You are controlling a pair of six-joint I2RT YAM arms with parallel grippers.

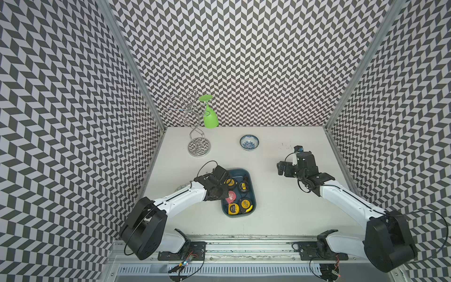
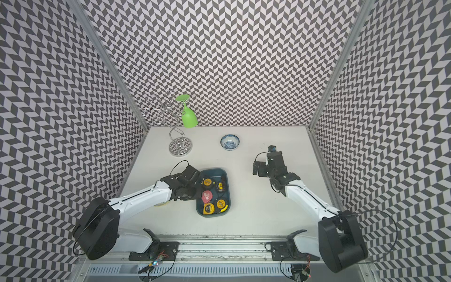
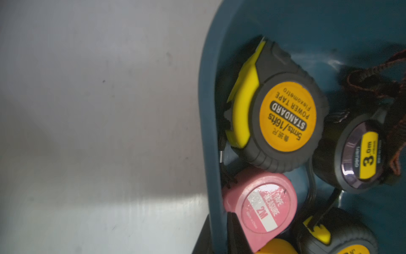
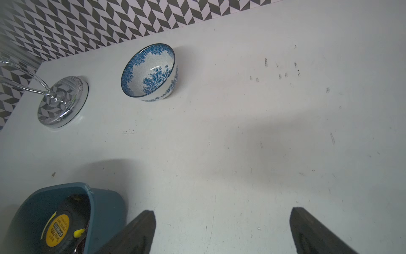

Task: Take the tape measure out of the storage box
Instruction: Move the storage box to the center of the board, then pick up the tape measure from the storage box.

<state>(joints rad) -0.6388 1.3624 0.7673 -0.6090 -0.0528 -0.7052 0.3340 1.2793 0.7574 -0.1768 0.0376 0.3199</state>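
Observation:
The storage box (image 1: 254, 193) (image 2: 229, 188) is a dark teal tray in the middle of the table, holding several tape measures. A pink one (image 1: 231, 197) (image 3: 263, 209) lies against the left wall, and a black-and-yellow one (image 1: 229, 182) (image 3: 287, 116) lies behind it. My left gripper (image 1: 223, 195) (image 3: 218, 228) is shut on the box's left wall (image 3: 208, 132), one finger outside and one inside beside the pink tape measure. My right gripper (image 1: 280, 168) (image 4: 223, 212) hangs open over bare table to the right of the box, holding nothing.
A blue-and-white bowl (image 1: 249, 142) (image 4: 149, 72) stands behind the box. A wire glass rack (image 1: 199, 146) with a green goblet (image 1: 210, 117) hanging upside down stands at the back left. A small patterned thing (image 1: 181, 188) is partly hidden under my left arm.

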